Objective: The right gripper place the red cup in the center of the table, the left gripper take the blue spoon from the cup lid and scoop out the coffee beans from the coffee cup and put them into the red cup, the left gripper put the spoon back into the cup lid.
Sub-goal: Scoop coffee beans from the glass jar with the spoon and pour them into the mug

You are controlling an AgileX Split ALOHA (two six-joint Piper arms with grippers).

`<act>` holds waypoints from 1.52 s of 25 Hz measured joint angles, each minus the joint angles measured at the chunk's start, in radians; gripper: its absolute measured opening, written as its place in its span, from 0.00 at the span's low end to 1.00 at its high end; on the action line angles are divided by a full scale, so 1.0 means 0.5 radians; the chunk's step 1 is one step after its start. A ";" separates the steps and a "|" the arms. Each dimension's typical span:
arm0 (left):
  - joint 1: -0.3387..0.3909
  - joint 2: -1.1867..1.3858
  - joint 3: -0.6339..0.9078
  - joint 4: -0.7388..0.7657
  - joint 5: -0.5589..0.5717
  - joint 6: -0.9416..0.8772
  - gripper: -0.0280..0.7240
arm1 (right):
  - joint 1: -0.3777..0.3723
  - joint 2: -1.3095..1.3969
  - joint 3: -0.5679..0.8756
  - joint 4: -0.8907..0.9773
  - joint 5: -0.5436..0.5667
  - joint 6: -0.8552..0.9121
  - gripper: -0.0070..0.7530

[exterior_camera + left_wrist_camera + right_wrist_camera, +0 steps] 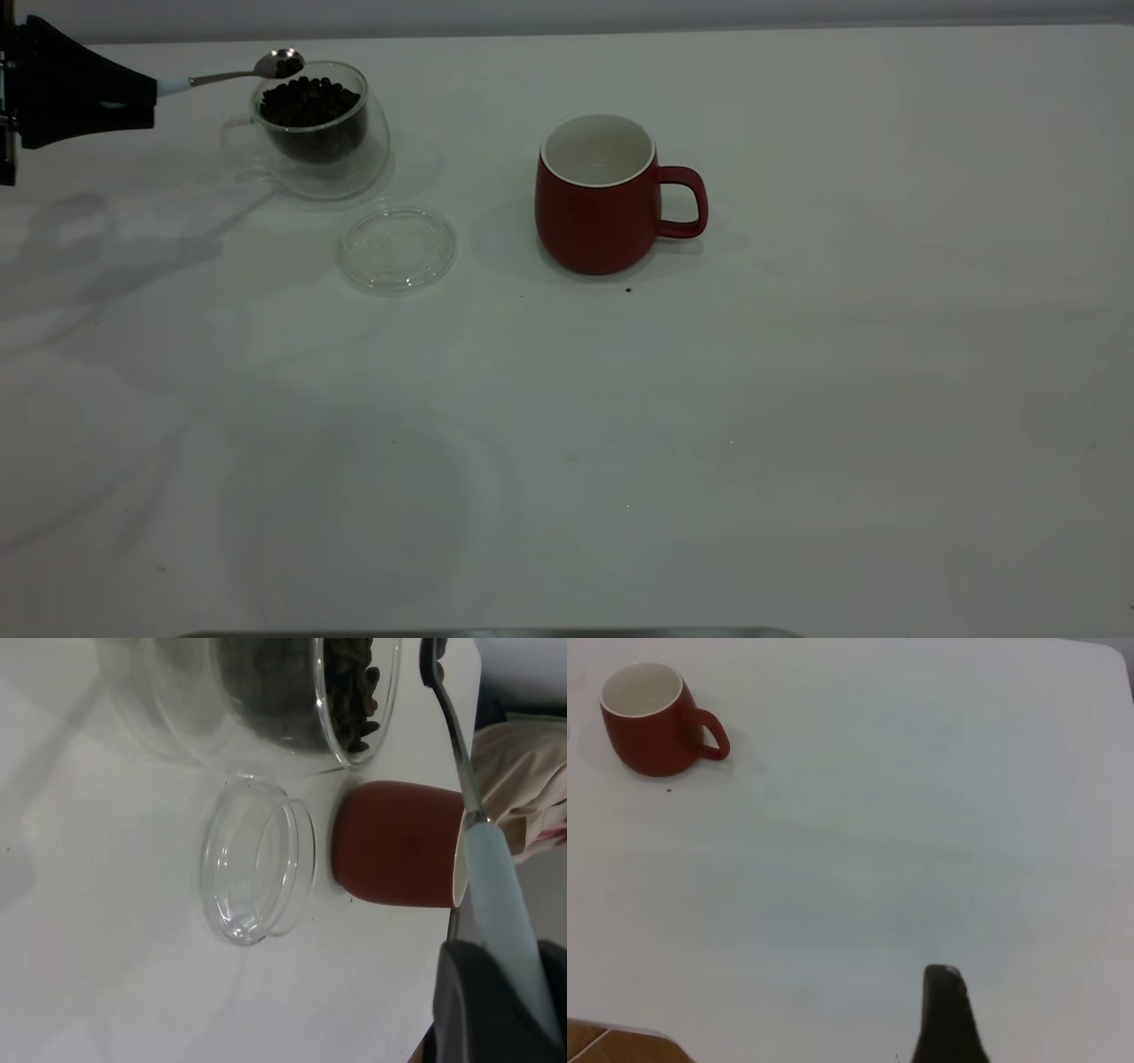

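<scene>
My left gripper (146, 93) reaches in from the far left edge, shut on the pale handle of the blue spoon (226, 77). The spoon's metal bowl (279, 64) carries a few coffee beans and hovers just above the rim of the coffee cup (312, 128), which is heaped with coffee beans (308, 97). The clear cup lid (398, 246) lies empty in front of the glass cup. The red cup (602, 195) stands upright near the table's (709, 443) middle, handle to the right, with its white inside showing empty. My right gripper (948, 1019) hangs over bare tabletop far from the red cup (651, 722).
A single stray bean (628, 289) lies just in front of the red cup. A grey strip (496, 633) runs along the near edge. The back edge of the table (567, 31) lies just behind the glass cup.
</scene>
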 joint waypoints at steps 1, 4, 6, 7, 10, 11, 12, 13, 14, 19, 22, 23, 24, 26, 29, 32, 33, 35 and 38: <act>0.000 0.000 0.000 0.000 -0.002 0.000 0.20 | 0.000 0.000 0.000 0.000 0.000 0.000 0.73; 0.000 0.004 0.000 0.000 -0.006 0.000 0.20 | 0.000 0.000 0.000 0.000 0.000 0.000 0.73; 0.000 0.013 0.000 0.000 -0.006 0.000 0.20 | 0.000 0.000 0.000 0.000 0.000 0.000 0.73; 0.000 0.021 0.000 0.000 -0.006 0.000 0.20 | 0.000 0.000 0.000 0.000 0.000 0.000 0.73; 0.000 0.054 0.000 0.000 -0.004 0.000 0.20 | 0.000 0.000 0.000 0.000 0.000 0.000 0.73; 0.000 0.064 0.000 0.000 -0.004 0.000 0.20 | 0.000 0.000 0.000 0.000 0.000 0.000 0.73; 0.000 0.071 0.000 0.000 0.007 0.000 0.20 | 0.000 0.000 0.000 0.000 0.000 0.000 0.73; 0.000 0.073 0.000 0.000 0.019 0.000 0.20 | 0.000 0.000 0.000 0.000 0.000 0.000 0.73; 0.000 0.077 0.000 0.000 0.036 0.000 0.20 | 0.000 0.000 0.000 0.000 0.000 0.000 0.73; 0.000 0.077 0.000 -0.069 0.128 0.000 0.20 | 0.000 0.000 0.000 0.000 0.000 0.000 0.73; 0.000 0.077 0.000 -0.089 0.130 0.000 0.20 | 0.000 0.000 0.000 0.000 0.000 0.000 0.73; 0.000 0.077 0.000 -0.089 0.130 0.000 0.20 | 0.000 0.000 0.000 0.000 0.000 0.000 0.73; 0.000 0.077 0.000 -0.089 0.130 0.000 0.20 | 0.000 0.000 0.000 0.000 0.000 0.000 0.73; 0.000 0.077 0.000 -0.089 0.130 0.000 0.20 | 0.000 0.000 0.000 0.000 0.000 0.000 0.73; -0.006 0.077 0.000 -0.091 0.130 -0.002 0.20 | 0.000 0.000 0.000 0.000 0.000 0.000 0.73; -0.045 0.077 0.000 -0.090 0.130 -0.004 0.20 | 0.000 0.000 0.000 0.000 0.000 0.000 0.73; -0.066 0.077 0.000 -0.090 0.130 -0.004 0.20 | 0.000 0.000 0.000 0.000 0.000 0.000 0.73; -0.110 0.077 0.000 -0.090 0.130 -0.004 0.20 | 0.000 0.000 0.000 0.000 0.000 0.000 0.73; -0.195 0.077 0.000 -0.090 0.130 -0.006 0.20 | 0.000 0.000 0.000 0.000 0.000 0.000 0.73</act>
